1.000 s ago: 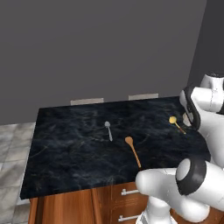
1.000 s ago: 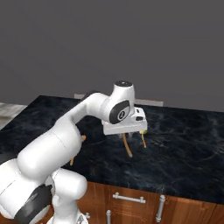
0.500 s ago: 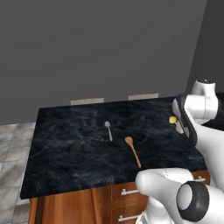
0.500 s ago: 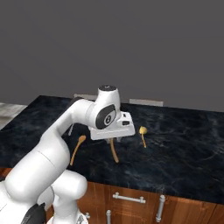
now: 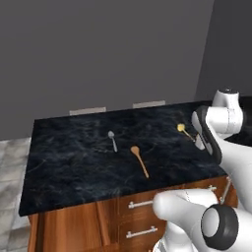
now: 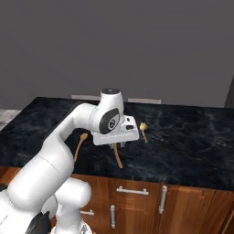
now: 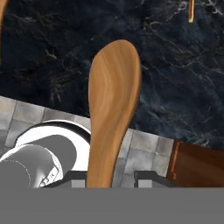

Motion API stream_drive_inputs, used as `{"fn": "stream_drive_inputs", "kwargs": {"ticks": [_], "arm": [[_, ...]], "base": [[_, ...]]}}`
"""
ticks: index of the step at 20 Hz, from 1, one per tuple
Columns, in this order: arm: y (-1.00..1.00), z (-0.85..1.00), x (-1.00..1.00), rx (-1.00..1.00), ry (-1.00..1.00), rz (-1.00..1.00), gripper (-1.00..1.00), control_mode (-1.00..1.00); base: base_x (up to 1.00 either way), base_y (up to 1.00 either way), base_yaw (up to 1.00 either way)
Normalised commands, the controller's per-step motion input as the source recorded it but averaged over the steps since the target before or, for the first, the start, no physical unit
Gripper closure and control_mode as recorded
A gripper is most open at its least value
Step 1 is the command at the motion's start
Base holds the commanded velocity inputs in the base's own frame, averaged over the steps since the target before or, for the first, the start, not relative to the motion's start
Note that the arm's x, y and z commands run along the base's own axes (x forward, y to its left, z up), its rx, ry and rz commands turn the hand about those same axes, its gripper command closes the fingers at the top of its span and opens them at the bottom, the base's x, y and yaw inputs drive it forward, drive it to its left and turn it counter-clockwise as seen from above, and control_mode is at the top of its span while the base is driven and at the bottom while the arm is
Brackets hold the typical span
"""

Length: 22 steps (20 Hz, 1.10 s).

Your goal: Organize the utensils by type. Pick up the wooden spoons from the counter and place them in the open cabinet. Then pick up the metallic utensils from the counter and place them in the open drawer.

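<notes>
1. Left base view, taking the counter (image 5: 74, 162) as landmark. Toward its left-middle lies a metal spoon (image 5: 112, 140), small, silver-grey, round bowl away from the robot.
2. Just right of it, nearer the front edge, lies one wooden spoon (image 5: 140, 160): slim, orange-brown, oval bowl, long thin handle running toward the front edge.
3. Further right, near the back right of the counter, a second metal spoon (image 5: 184, 130) lies flat, its bowl looking pale yellow; the arm crosses just beside it.
4. Right base view: the gripper (image 6: 116, 145) hangs above the counter's front part. A second wooden spoon (image 6: 118, 156) hangs from it, handle slanting down, clear of the slab as far as I can judge.
5. Hand view: the fingers are closed narrowly on this spoon's neck; its broad grained bowl (image 7: 114, 100) rises between the tips, with counter edge and floor tiles behind it.
6. Step in hand, by my reading: carry the held spoon to the open cabinet. The long handle hangs below the hand, so lift before swinging to keep it off the counter, and turn slowly, since a thin neck can pivot in the grip.
7. One wooden spoon and the two metal spoons remain on the counter, so the task looks early.
</notes>
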Motion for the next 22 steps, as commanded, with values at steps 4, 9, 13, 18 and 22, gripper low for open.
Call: {"fn": "stream_drive_inputs", "kwargs": {"ticks": [4,9,13,18,22], "arm": [[0.00,0.00,0.00,0.00,0.00,0.00,1.00,1.00],[0.00,0.00,0.00,0.00,0.00,0.00,1.00,1.00],[0.00,0.00,0.00,0.00,0.00,0.00,1.00,1.00],[0.00,0.00,0.00,0.00,0.00,0.00,1.00,1.00],[0.00,0.00,0.00,0.00,0.00,0.00,1.00,1.00]], "base": [[-0.18,0.00,-0.71],[-0.06,0.02,-0.78],[0.00,0.00,-0.57],[0.00,-0.10,-0.55],[0.00,-0.25,-0.71]]}}
